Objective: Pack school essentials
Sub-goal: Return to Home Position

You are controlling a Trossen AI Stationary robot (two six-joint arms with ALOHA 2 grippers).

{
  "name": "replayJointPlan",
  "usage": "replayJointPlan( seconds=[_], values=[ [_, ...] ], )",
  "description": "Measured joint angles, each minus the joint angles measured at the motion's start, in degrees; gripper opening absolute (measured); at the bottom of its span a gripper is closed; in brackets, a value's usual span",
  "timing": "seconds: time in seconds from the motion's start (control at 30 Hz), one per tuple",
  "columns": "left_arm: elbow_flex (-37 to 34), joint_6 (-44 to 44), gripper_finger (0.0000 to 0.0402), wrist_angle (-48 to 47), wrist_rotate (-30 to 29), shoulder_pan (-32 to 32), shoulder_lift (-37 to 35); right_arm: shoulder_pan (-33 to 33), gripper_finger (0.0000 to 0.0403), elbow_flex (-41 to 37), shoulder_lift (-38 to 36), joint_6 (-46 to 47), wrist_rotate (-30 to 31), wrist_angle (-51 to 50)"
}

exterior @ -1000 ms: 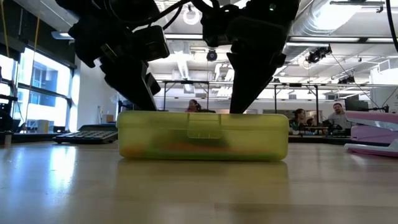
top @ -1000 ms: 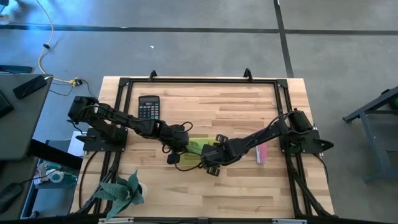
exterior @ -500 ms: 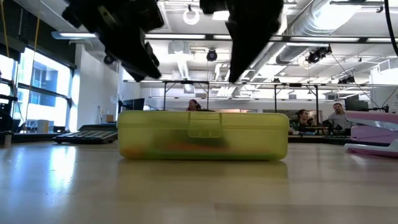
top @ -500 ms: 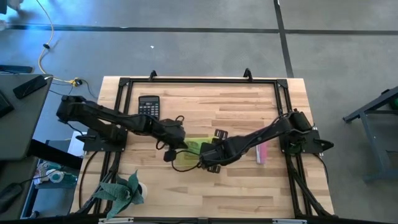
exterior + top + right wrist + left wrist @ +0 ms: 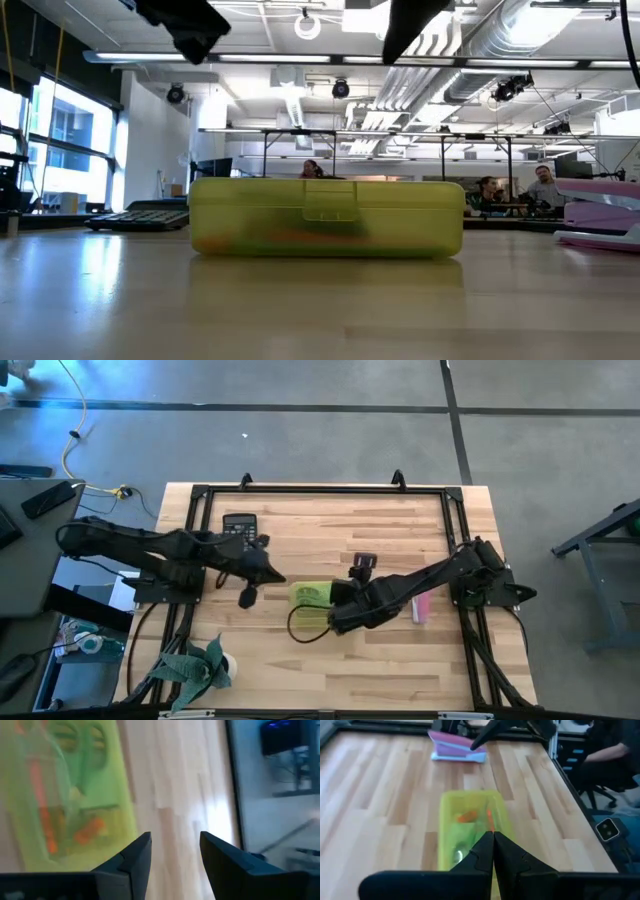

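Hands hang above the tabletop (image 5: pixel 400 540): the left hand (image 5: pixel 493 836) clenched on nothing, the right hand (image 5: pixel 175 836) released, fingers apart. Beneath them lies the translucent yellow-green case (image 5: pixel 308 595), lid shut, at mid-tabletop. Through its lid show the green-handled scissors (image 5: pixel 82 740) and orange pens (image 5: pixel 40 785). A pink stapler (image 5: pixel 421 608) sits nearby, and a calculator (image 5: pixel 238 528) lies farther off.

The case (image 5: pixel 325 217) is translucent, glossy plastic; the table (image 5: pixel 300 310) smooth, pale wood.
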Motion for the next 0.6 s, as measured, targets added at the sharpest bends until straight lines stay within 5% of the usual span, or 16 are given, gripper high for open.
replayJointPlan(
  seconds=[0.23,0.6],
  values=[
    [-2.6,-0.3,0.0,-4.8,-3.9,-0.6,-10.5,0.1,0.0127,-7.3,-7.7,5.1,3.9,-1.6],
    [-20.1,-5.4,0.0,5.9,-9.2,-1.9,-25.4,-0.1,0.0087,-35.8,-30.9,10.4,4.8,16.4]
  ],
)
